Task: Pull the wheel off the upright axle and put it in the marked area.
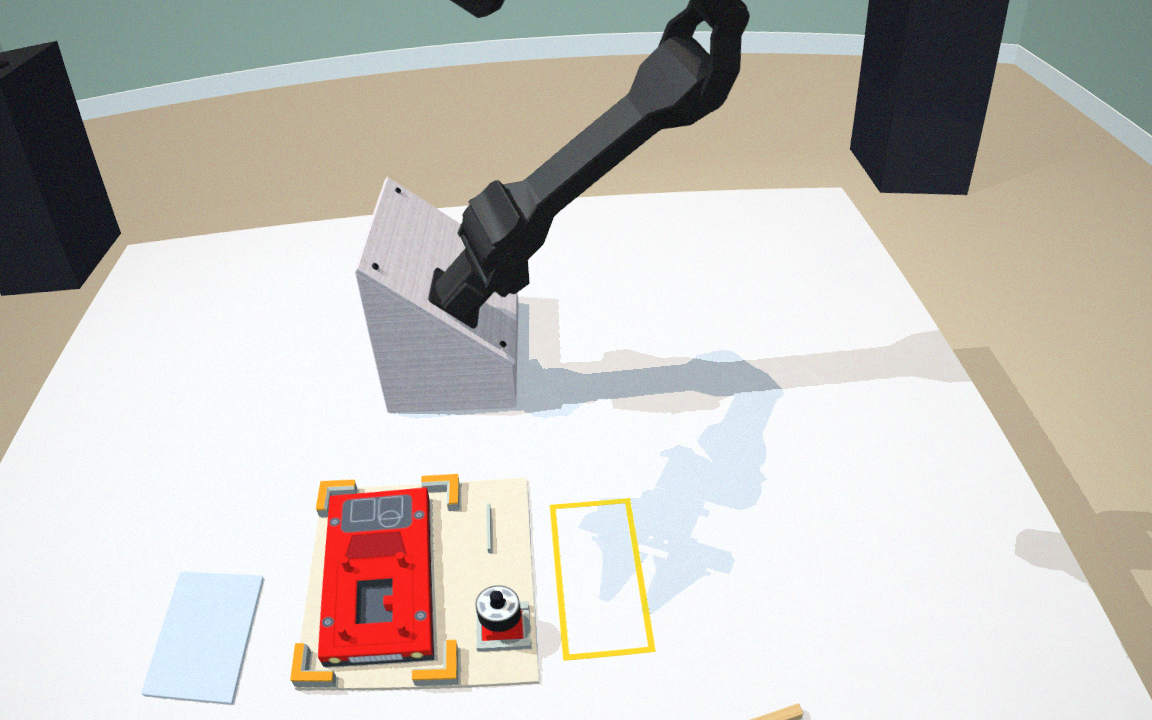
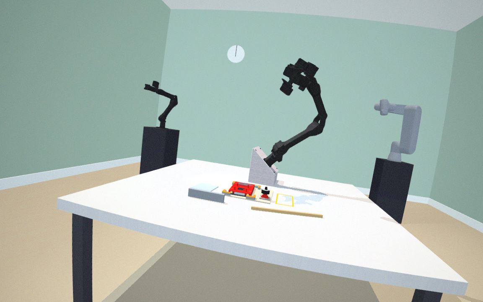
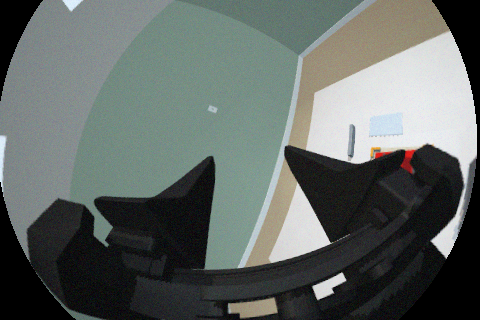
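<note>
The arm (image 2: pixel 303 135) is seen rising from its sloped grey mount (image 1: pixel 419 340) at the rear of the table (image 2: pixel 310 244), bent sharply at the elbow and carried high above the work area. The gripper (image 2: pixel 286 84) is held aloft, well apart from every object, and its camera looks partly toward the wall and partly down at the table. In the wrist view the two fingers are seen parted to a moderate gap, with nothing between them.

The wheel (image 1: pixel 498 607) is found seated on the upright axle, on its red base (image 1: pixel 503 635), at the near right corner of the beige board (image 1: pixel 508 528). The yellow-outlined marked area (image 1: pixel 602 579) lies just beside the board on its right. A red car body (image 1: pixel 376 573) is held by orange corner brackets on the same board.

No brand, label or legible writing can be made out on any surface.
</note>
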`<state>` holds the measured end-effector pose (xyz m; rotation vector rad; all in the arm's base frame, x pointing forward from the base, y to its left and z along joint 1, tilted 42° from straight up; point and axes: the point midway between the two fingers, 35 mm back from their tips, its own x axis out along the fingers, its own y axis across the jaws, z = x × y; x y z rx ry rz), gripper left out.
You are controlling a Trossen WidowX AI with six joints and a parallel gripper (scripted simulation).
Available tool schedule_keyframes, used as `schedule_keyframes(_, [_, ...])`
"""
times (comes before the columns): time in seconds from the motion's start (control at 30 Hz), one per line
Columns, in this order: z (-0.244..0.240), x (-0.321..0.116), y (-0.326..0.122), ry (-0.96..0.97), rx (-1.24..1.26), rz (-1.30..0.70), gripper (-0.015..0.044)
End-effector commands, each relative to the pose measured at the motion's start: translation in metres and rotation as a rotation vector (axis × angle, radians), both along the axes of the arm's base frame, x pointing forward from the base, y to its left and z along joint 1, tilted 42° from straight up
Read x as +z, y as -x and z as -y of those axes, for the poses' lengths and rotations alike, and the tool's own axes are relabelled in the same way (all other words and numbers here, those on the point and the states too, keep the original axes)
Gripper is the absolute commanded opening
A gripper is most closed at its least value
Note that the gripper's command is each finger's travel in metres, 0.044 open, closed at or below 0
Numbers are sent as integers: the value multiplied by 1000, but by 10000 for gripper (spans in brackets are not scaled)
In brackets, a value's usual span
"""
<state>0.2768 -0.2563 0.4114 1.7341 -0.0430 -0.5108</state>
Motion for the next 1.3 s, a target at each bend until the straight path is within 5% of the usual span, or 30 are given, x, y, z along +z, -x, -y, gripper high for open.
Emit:
schedule_keyframes(0.0, [-13, -42, -32, -95, 105, -84, 300])
schedule_keyframes(0.67, [-125, -193, -113, -298, 539, -456, 300])
schedule_keyframes(1.27, [-275, -337, -96, -636, 874, -959, 300])
